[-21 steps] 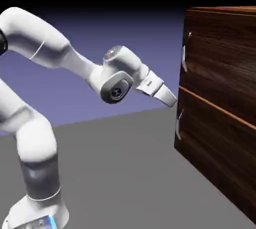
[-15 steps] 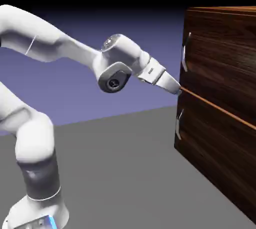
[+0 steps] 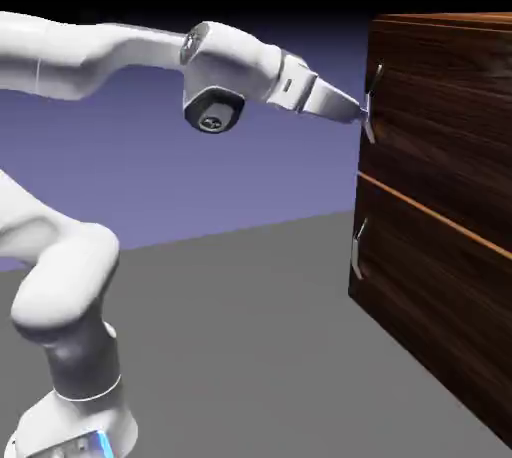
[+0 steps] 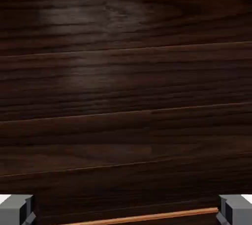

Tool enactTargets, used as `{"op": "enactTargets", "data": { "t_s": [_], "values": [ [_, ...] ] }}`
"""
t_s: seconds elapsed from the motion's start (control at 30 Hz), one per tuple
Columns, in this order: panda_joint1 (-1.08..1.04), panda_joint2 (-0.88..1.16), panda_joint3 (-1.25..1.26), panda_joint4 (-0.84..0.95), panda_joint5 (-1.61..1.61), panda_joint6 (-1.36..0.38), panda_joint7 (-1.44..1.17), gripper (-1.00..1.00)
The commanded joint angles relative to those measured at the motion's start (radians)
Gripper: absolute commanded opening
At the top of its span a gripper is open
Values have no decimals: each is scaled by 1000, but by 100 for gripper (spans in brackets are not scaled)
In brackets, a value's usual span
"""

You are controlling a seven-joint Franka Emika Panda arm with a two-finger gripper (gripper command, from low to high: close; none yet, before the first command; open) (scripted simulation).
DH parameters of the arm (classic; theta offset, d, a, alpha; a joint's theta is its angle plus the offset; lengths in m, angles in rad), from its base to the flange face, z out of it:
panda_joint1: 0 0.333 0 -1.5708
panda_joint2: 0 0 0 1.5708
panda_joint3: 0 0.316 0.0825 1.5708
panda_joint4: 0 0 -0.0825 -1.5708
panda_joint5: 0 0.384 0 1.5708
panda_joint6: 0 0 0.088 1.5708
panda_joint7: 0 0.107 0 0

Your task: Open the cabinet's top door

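**At the top handle, door not yet opened**

The top door sits flush with the rest of the cabinet, its face in line with the lower door beneath the thin orange-brown dividing line. So nothing of the opening itself is done — the panel is closed, and the whole pull is left. What I can count as done, judging from how things lie, is the approach: I am up at the level of the top door's silver bar handle, which stands on the panel's near edge, well above the lower handle.

My gripper points straight at that upper handle, its tip touching or just short of the bar in the exterior view; I cannot tell which. In the hand view the dark wood grain of the door fills nearly everything, with my two grey fingertips far apart at the bottom corners and the orange-brown line running between them. My jaws are spread wide and grasp nothing. The handle itself does not show in the hand view, so I cannot confirm it lies between the fingers.

What remains, as I judge it: get the bar between the jaws, close on it, then draw the door outward over the grey surface.
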Motion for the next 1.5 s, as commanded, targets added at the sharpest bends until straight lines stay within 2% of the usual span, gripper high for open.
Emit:
{"op": "enactTargets", "data": {
  "t_s": [0.0, 1.23, 1.43, 1.47],
  "values": [
    [-20, -9, 21, 12, 44, -2, -26, 0],
    [-777, -330, 801, 443, 1651, -74, -986, 0],
    [-949, -315, 884, 595, 1653, -76, -966, 0],
    [-949, -315, 884, 595, 1653, -76, -966, -100]
  ]
}}
